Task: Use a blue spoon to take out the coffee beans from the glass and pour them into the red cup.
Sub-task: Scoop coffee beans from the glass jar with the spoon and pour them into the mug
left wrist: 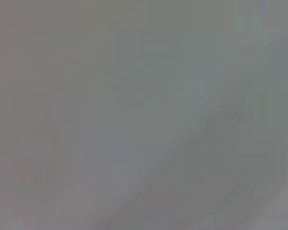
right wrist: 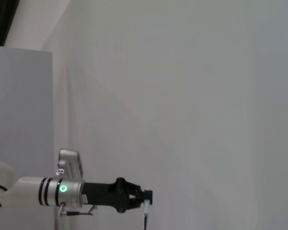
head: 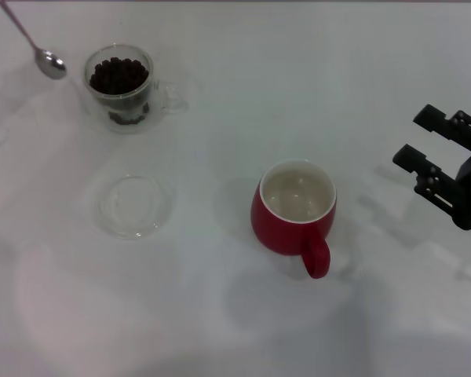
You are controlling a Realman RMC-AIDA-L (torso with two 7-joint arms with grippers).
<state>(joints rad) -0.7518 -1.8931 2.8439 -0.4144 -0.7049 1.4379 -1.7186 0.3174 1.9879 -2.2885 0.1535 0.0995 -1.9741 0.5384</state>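
At the upper left of the head view, the blue spoon [head: 49, 62] is held tilted, bowl down, just beside the glass [head: 122, 86], presumably so it can be dipped into the coffee beans [head: 118, 75]. In the right wrist view the left gripper [right wrist: 145, 201] is seen clenched on the spoon's pale handle. A glass saucer [head: 135, 206] lies on the worktop [head: 235, 330] lower left of centre. The red cup [head: 295, 216] stands empty at centre, ready to receive beans. At the right edge the right gripper [head: 417, 140] is parked with jaws released.

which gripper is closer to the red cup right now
Right. The right gripper hangs open just off the red cup on the robot's right; the left gripper, holding the blue spoon, is beyond the glass.
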